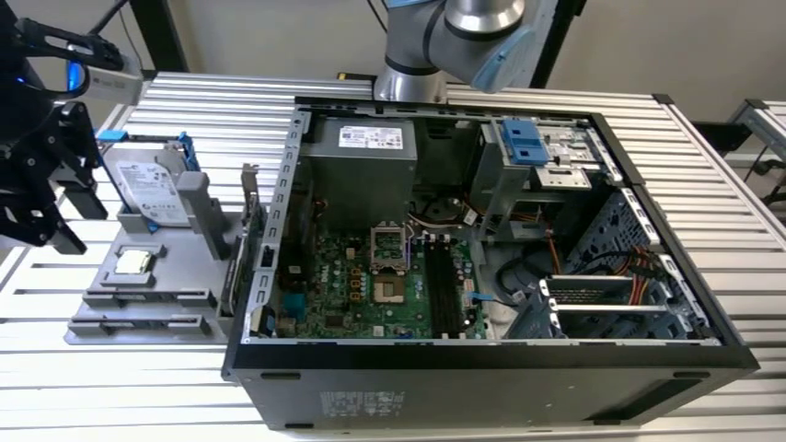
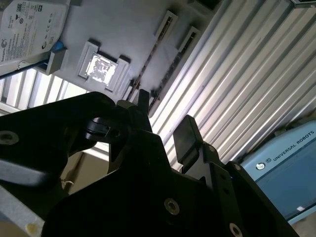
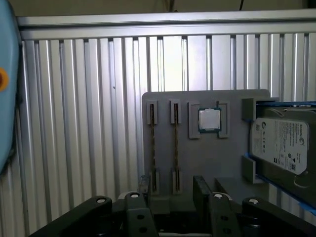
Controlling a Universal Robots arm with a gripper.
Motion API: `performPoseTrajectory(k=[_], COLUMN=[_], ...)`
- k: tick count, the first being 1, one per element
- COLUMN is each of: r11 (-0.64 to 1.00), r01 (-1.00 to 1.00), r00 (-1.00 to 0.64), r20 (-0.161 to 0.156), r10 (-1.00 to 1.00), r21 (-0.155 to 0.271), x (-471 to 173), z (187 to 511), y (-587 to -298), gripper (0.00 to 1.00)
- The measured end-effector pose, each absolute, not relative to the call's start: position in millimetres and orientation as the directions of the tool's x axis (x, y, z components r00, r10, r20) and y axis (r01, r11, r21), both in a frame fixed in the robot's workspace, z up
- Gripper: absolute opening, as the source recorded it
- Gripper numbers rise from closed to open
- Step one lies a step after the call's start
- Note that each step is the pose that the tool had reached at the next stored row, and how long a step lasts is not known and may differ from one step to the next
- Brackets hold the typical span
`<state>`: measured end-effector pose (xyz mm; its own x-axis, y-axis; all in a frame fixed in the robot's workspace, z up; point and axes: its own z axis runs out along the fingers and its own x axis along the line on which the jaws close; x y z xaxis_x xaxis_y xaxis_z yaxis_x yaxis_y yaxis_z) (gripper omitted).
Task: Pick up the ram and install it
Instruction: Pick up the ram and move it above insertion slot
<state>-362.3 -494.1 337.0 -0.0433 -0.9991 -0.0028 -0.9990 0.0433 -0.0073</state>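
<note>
Ram [image 3: 176, 148] stands edge-up in the tray [image 3: 212, 163], likely light, stiff and fragile; its flat faces mid-length look the safest hold. Fingers [image 3: 201, 190] gape wide and empty near it.

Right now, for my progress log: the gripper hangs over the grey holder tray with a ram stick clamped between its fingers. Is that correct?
Not quite. The gripper does hang over the grey holder tray, but it is open and holds nothing. The first wrist view shows both ram sticks standing on edge in the tray's slots, apart from the fingers.
</note>
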Motion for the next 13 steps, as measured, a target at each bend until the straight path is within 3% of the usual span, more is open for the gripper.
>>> performPoseTrajectory(k=[13], r11=[0.042], r01=[-0.999], r00=[-0.042], r20=[-0.003], r10=[-0.999], r21=[-0.007], x=[-362.1], z=[331.2], y=[-494.0], gripper=[1.00])
